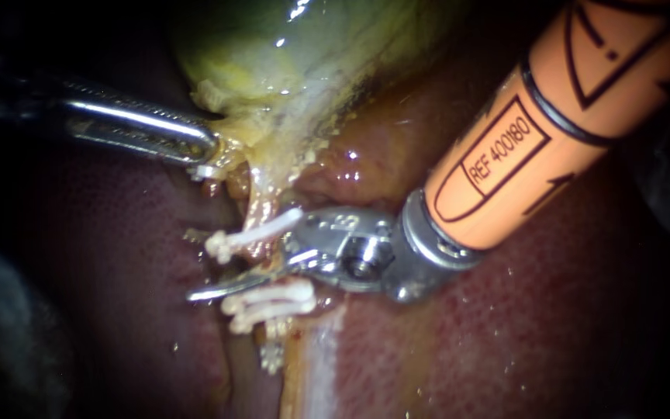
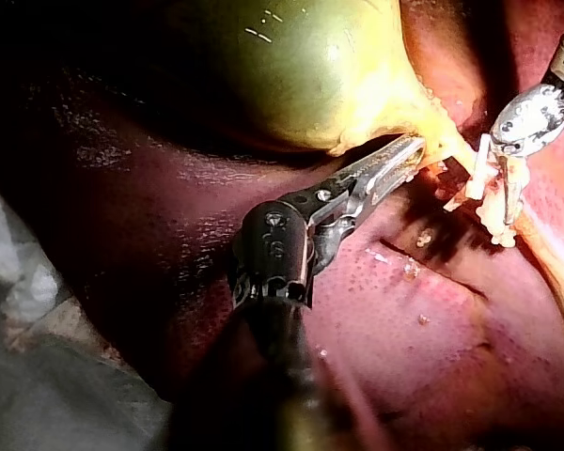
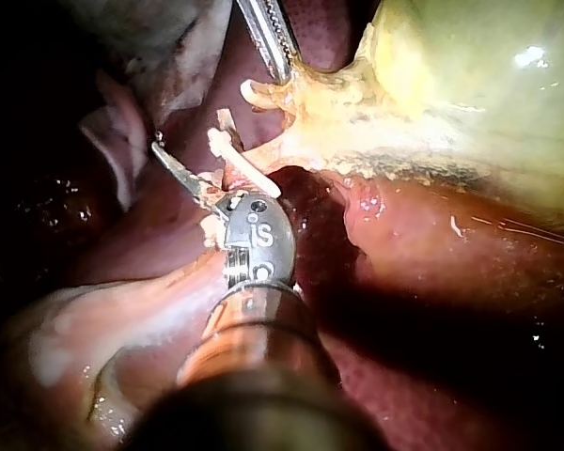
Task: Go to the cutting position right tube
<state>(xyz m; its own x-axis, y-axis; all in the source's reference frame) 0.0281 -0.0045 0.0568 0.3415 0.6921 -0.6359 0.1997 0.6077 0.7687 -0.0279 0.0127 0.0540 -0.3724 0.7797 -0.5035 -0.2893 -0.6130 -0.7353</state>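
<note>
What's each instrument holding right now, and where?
Left instrument grips the gallbladder at its narrow neck. Right instrument holds nothing, open at the clipped tube.

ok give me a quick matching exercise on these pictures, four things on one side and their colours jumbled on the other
Things:
1. gallbladder
2. liver
3. clips
4. right instrument's shaft

Colours:
A. white
B. orange
C. dark red
D. yellow-green

Pairs: 1-D, 2-C, 3-A, 4-B
</note>
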